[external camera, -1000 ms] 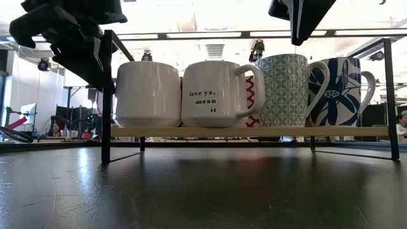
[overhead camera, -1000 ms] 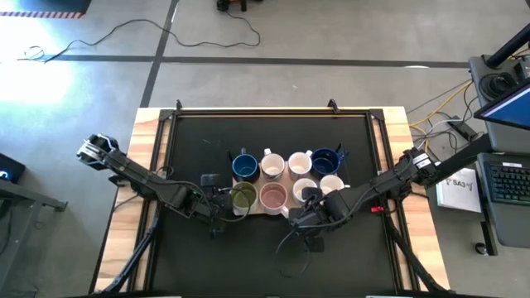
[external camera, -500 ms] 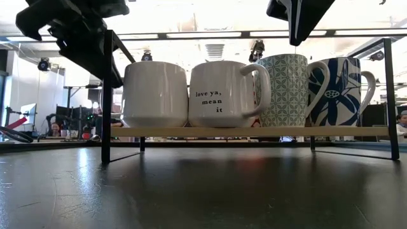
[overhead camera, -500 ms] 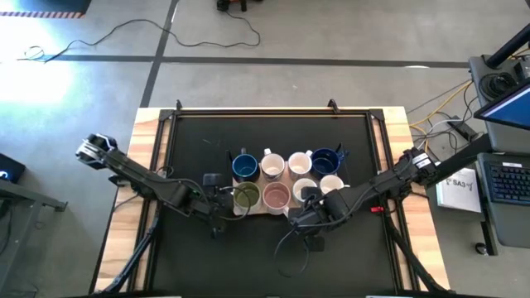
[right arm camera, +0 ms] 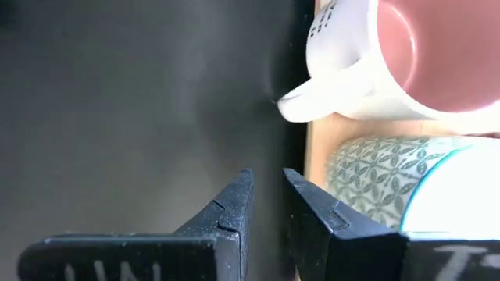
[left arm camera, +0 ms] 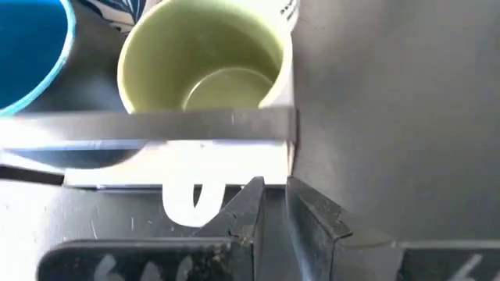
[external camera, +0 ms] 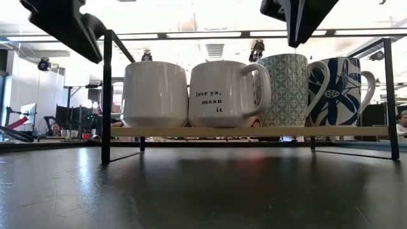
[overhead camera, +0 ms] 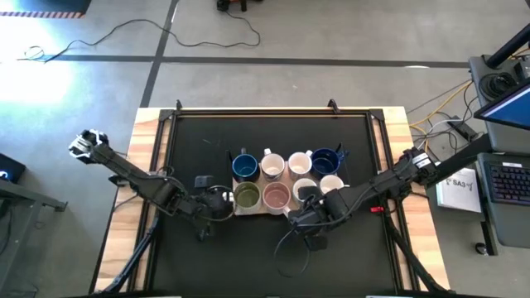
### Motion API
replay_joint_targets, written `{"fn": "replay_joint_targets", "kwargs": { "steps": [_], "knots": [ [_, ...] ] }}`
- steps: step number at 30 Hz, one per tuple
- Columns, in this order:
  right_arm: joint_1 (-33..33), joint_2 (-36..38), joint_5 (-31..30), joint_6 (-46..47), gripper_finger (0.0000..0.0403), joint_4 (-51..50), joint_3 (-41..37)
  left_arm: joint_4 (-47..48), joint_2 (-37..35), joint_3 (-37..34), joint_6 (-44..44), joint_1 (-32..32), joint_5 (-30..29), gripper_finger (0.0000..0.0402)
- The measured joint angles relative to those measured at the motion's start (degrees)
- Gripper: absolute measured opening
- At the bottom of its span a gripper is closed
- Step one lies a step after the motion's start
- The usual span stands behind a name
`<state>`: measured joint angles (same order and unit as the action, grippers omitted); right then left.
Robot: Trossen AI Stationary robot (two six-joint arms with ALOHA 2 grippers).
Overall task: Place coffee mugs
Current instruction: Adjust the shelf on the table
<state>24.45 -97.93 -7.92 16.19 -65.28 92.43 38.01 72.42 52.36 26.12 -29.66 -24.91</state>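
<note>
Down at the mat's near half, both grippers sit beside the board (overhead camera: 281, 207) that carries the mugs, and neither holds anything. The left gripper (left arm camera: 269, 204) shows its two dark fingers drawn nearly together, only a thin slit between them, nothing caught in the slit. It hovers just off the board's edge, at about 9 o'clock from the cluster in the high view. The olive green mug (left arm camera: 207, 66), yellow-green inside, stands on the board straight ahead of the fingertips, close but apart from them, its white handle (left arm camera: 191, 204) turned toward the gripper. A blue mug (left arm camera: 31, 55) stands beside it.

The right gripper (right arm camera: 266, 204) likewise has its jaws narrowed to a slim gap, empty. It hangs over the dark mat at about 6 o'clock from the cluster, right by the board's edge. The pink mug (right arm camera: 414, 58), white outside, lies ahead with its handle pointing toward the mat. A green-patterned mug (right arm camera: 391, 176) sits just beside the gripper's fingers, not touching.
</note>
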Motion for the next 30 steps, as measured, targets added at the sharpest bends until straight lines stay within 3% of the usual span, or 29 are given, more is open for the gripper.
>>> {"fn": "replay_joint_targets", "kwargs": {
  "steps": [7,14,21,30],
  "knots": [
    [-3.00,0.96,-1.18,-4.90,0.0059,-0.31,-4.01,3.52,-6.26,0.00,2.88,-3.38,-1.34,0.0038],
    [-5.65,11.65,-0.97,-1.79,0.0059,5.72,-14.78,3.51,-14.95,-3.89,4.82,-5.06,-4.87,0.0038],
    [-5.71,25.68,7.81,2.70,0.0059,26.59,-27.71,-8.21,-24.67,-13.49,4.29,-5.06,-5.14,0.0038],
    [-5.19,38.80,8.62,3.78,0.0059,38.17,-41.56,-23.25,-32.86,-25.60,0.45,-5.04,-7.43,0.0038]
  ]
}}
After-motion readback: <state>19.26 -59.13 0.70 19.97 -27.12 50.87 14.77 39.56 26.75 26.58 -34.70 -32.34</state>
